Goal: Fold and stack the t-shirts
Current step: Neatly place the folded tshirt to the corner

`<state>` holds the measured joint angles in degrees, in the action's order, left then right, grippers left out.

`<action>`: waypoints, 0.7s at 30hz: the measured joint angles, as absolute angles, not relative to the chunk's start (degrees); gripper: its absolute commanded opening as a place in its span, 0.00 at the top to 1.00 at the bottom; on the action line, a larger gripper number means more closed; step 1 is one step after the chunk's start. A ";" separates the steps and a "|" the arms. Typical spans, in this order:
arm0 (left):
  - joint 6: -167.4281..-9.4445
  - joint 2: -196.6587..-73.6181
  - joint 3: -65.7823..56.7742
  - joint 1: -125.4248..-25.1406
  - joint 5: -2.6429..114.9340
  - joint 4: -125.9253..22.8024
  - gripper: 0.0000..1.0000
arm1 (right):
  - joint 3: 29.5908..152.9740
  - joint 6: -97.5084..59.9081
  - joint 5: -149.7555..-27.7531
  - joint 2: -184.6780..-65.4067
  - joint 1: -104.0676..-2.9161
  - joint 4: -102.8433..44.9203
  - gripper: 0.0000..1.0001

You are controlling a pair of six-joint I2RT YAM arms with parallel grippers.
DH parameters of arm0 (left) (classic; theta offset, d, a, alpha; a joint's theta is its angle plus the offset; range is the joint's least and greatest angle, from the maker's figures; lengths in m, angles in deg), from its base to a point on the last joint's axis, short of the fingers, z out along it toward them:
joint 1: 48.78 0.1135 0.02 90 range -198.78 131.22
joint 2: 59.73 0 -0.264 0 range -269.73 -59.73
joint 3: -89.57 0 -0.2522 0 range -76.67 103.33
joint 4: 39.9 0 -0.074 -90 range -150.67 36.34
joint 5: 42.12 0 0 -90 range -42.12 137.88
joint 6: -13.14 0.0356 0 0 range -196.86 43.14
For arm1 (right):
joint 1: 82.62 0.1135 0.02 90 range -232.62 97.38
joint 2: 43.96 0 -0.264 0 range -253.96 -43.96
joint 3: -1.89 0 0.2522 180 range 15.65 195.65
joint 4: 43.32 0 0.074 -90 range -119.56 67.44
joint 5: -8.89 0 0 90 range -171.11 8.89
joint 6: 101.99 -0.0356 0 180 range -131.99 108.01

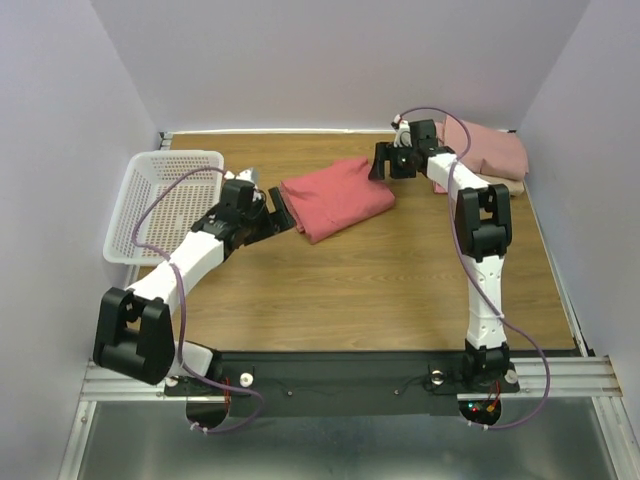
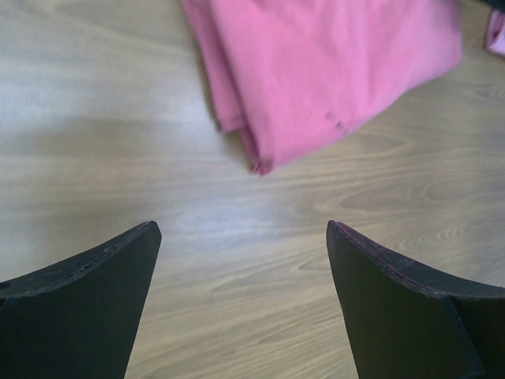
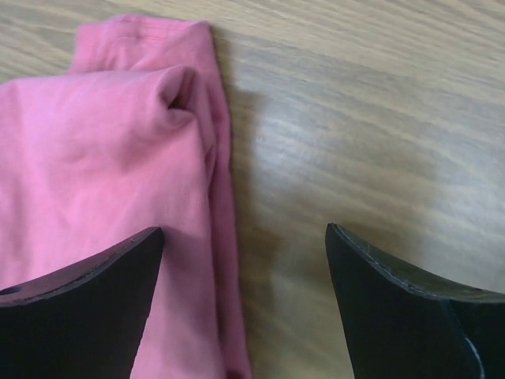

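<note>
A coral-red t-shirt (image 1: pixel 335 197) lies folded into a rectangle in the middle of the wooden table. It also shows in the left wrist view (image 2: pixel 331 71) and the right wrist view (image 3: pixel 102 205). My left gripper (image 1: pixel 280 210) is open and empty, just left of the shirt's near-left corner. My right gripper (image 1: pixel 381 160) is open and empty over the shirt's far-right edge. A stack of folded shirts sits at the back right, a dusty-pink one (image 1: pixel 490 150) on top of a tan one (image 1: pixel 510 186).
A white plastic mesh basket (image 1: pixel 165 200) stands at the left edge of the table, overhanging it. White walls close in the back and both sides. The right arm (image 1: pixel 480 230) reaches along the right side.
</note>
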<state>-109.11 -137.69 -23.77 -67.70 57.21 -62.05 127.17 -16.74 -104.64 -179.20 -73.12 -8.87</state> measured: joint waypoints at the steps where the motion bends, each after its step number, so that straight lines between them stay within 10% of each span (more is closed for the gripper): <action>1: -109.28 -136.81 -25.06 -67.81 56.86 -62.13 0.02 | 128.11 -16.30 -104.34 -180.32 -72.97 -9.00 0.18; 15: -112.78 -127.92 -30.72 -67.68 50.34 -65.28 0.02 | 124.86 -12.65 -94.96 -180.69 -68.31 -13.79 0.64; 18: -113.39 -126.10 -32.40 -67.68 49.95 -65.78 0.02 | 123.48 -12.76 -93.21 -179.92 -66.83 -14.90 0.99; 21: -113.61 -125.12 -33.06 -67.68 49.75 -66.57 0.02 | 122.50 -13.05 -89.87 -178.87 -64.25 -15.14 1.00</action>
